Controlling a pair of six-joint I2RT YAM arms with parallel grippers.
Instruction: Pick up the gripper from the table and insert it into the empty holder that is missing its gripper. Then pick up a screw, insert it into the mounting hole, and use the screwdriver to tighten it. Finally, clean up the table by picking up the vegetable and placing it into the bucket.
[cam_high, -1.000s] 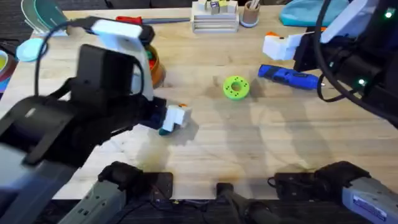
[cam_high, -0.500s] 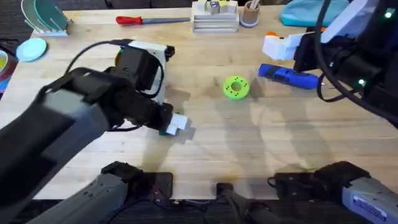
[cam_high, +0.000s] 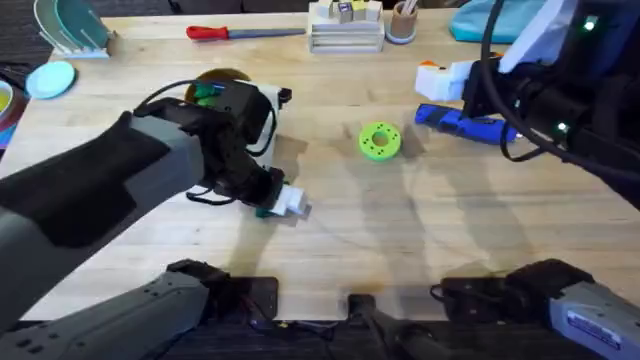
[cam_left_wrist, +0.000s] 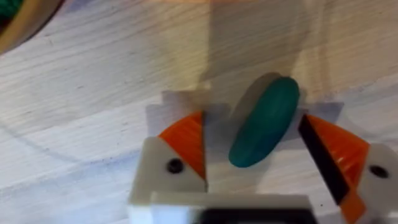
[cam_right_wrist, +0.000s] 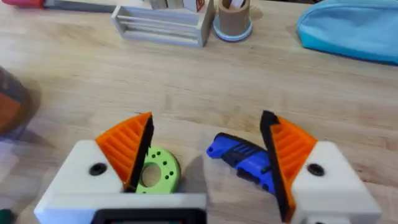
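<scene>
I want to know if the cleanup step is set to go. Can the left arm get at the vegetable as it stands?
Probably yes. The left gripper is open and low over the table, with the vegetable lying between its orange pads. Nothing blocks it; closing should catch it.

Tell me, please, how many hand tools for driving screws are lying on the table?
1. The blue powered screwdriver lies on the table's right side, beside the green disc. The slim red-handled file lies along the far edge. More may be hidden behind the arms.
</scene>
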